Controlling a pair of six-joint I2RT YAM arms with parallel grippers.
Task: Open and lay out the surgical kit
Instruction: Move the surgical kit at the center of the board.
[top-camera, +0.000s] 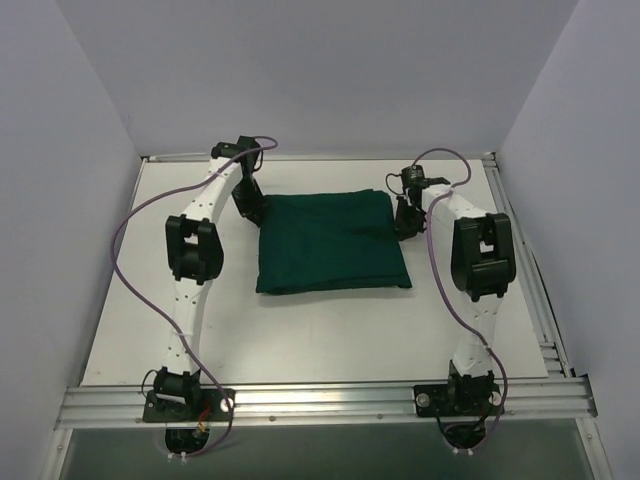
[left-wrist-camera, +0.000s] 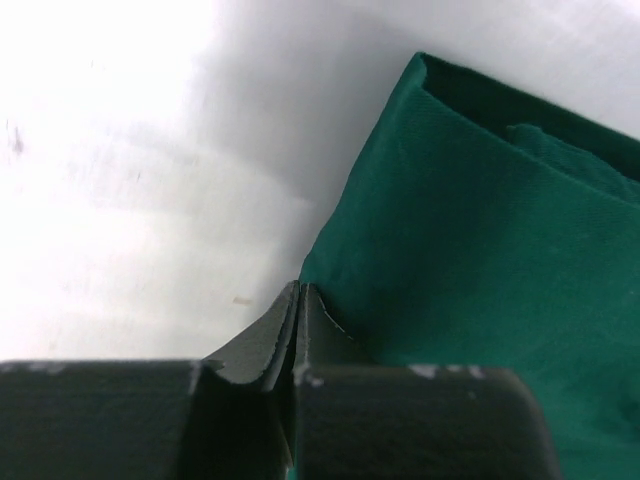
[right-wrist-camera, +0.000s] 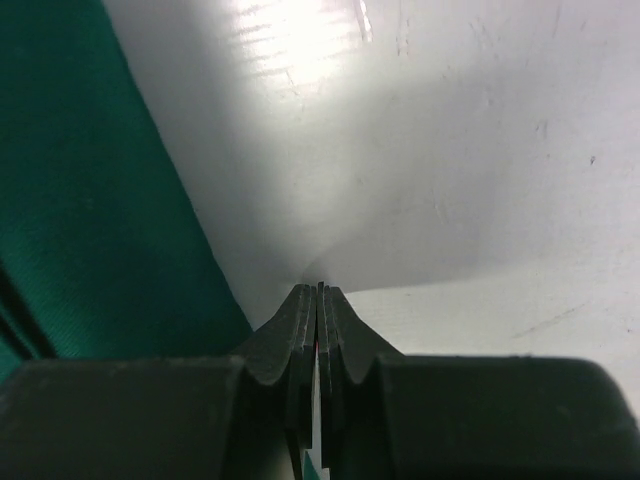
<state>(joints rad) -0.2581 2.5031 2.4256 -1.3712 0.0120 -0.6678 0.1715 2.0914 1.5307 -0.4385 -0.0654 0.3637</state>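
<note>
Dark green cloth wrap (top-camera: 330, 243), plain

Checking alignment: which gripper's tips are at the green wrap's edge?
The left gripper: its tips reach the green wrap, while the right gripper sits over bare table.

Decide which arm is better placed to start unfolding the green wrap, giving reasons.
Probably the left: the left gripper, shut, has its tips at the edge of the green wrap, while the right gripper, shut, sits over bare table beside it.
</note>
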